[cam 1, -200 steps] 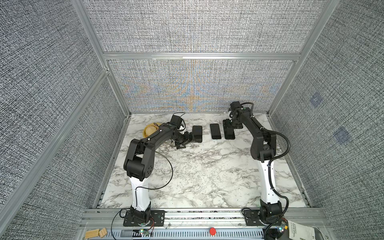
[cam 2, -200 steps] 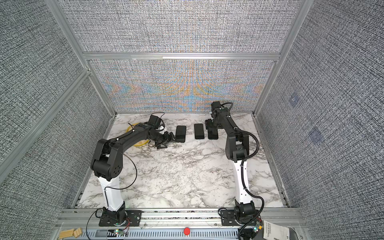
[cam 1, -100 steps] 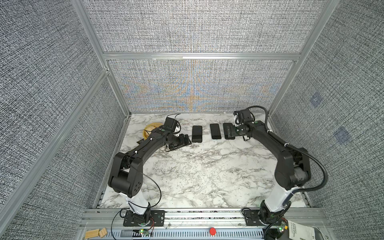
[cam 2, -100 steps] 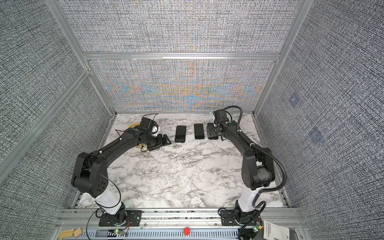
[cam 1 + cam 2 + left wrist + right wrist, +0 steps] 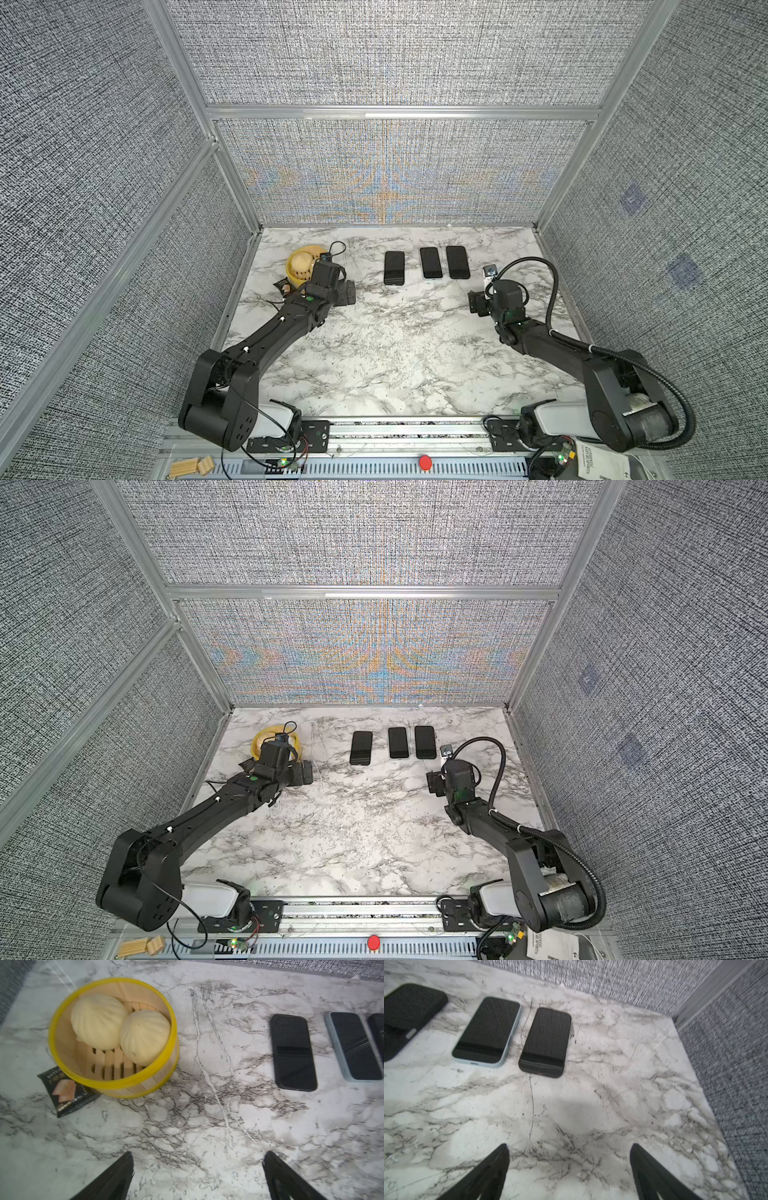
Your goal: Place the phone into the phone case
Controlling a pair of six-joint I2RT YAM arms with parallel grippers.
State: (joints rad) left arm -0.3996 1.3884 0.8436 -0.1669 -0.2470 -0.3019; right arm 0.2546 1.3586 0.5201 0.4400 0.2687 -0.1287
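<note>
Marble tabletop (image 5: 395, 353): three phones (image 5: 430, 262) abreast; left pincer (image 5: 197, 1159), right pincer (image 5: 570, 1147) spread, empty.

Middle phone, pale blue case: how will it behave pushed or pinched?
The black phone in the pale blue case lies flat on the marble table, so it probably slides, not rolls. Straight slab outline suggests stiff. Its low edges may be hard to pinch.

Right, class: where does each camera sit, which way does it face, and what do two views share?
Top views: high at the front, looking down on the marble table; both arms whole.
Left wrist: on the left arm, facing the steamer basket and black-cased phone; open left gripper shows.
Right wrist: on the right arm, facing the back corner; open right gripper shows.
Shared by both wrists: blue-cased phone.
</note>
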